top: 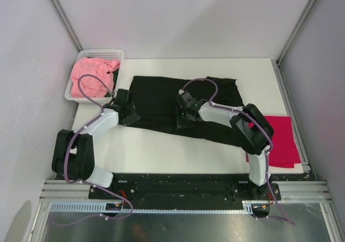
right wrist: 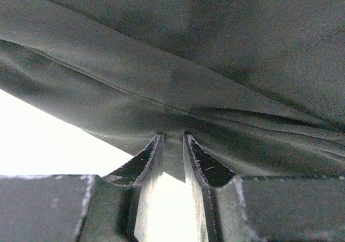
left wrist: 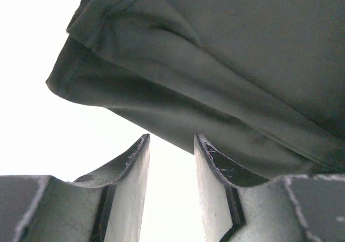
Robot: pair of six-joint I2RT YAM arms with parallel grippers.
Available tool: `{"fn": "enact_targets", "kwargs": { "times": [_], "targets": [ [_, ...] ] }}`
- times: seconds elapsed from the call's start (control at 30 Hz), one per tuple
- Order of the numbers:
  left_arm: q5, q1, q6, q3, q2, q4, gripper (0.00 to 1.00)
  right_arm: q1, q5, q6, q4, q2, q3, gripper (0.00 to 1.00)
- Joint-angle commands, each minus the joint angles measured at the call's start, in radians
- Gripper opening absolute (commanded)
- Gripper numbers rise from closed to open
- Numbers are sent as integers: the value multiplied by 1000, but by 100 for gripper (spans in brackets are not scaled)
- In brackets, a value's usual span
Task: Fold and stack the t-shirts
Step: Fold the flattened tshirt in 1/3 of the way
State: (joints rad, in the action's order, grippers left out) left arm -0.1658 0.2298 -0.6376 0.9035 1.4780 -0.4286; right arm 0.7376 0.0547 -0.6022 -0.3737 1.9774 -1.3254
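Lying spread flat on the white table (top: 161, 153), the black t-shirt (top: 156, 96) sits just right of the white mesh basket (top: 102, 53). The salmon pink t-shirt (top: 91, 75) is bunched up inside the basket. The crimson red t-shirt (top: 283, 139) lies on the table's side farthest from the basket (partly behind the right arm).

The left gripper (left wrist: 171, 140) is at the black shirt's edge nearest the basket. Its fingers (left wrist: 135, 169) are parted, with bare table between them and the cloth's rim at their tips. The right gripper (right wrist: 173, 135), farther from the basket at the shirt's near hem, has its fingers (right wrist: 148, 158) drawn narrow, empty just over the black cloth.
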Motion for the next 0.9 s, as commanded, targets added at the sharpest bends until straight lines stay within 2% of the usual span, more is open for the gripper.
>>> {"fn": "enact_targets", "kwargs": {
  "times": [0.0, 0.2, 0.47, 0.87],
  "targets": [
    [-13, -24, -34, -29, -42, 17, 43, 5, -10, -6, -2, 25, -34, 25],
    [-16, -35, -40, 0, 22, 18, 43, 31, -26, -8, -39, 27, -34, 25],
    [-32, -47, -29, 135, 201, 19, 41, 70, -30, -12, -57, 29, -28, 25],
    [-15, -49, -16, 313, 345, 19, 41, 96, -34, -10, -71, 23, 8, 25]
  ]
}}
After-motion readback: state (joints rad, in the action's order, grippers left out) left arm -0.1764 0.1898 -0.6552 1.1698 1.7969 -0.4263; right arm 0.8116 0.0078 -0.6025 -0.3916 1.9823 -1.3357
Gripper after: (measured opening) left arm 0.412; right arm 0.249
